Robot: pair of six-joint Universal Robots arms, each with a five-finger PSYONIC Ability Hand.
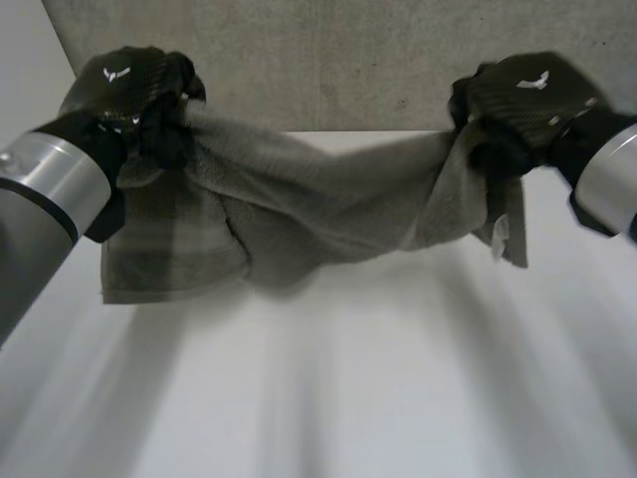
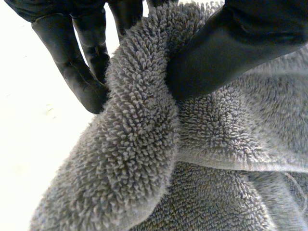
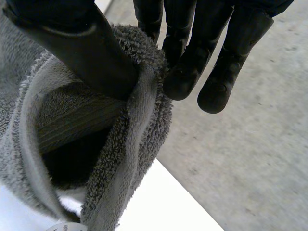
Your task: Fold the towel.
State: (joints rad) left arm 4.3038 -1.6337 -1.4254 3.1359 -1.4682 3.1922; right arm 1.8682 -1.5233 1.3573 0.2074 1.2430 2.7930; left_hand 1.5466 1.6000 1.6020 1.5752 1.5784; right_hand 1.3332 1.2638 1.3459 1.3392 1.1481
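**Grey towel held up between both hands over the white table**

The white table (image 1: 328,398) takes up most of my head view, with grey concrete floor (image 1: 348,60) beyond its far edge.

The grey terry towel (image 1: 318,209) is strung between the two hands above the far part of the table. It sags in the middle and is bunched into thick folds. Below the left hand a flat part hangs down with a straight lower edge. The head view is smeared there, so I can't say for sure whether that edge touches the table.

My left hand (image 1: 124,85) grips the towel's left end. In the left wrist view its thumb (image 2: 231,43) presses into a thick roll of pile, and the fingers (image 2: 72,67) curl down the other side of the roll, pinching it.

My right hand (image 1: 528,95) has the right end. In the right wrist view its thumb (image 3: 82,48) lies across a hemmed edge fold, and the fingertips (image 3: 185,82) close on the outside of that fold.

A small white label (image 3: 65,226) hangs from the towel below the right hand.
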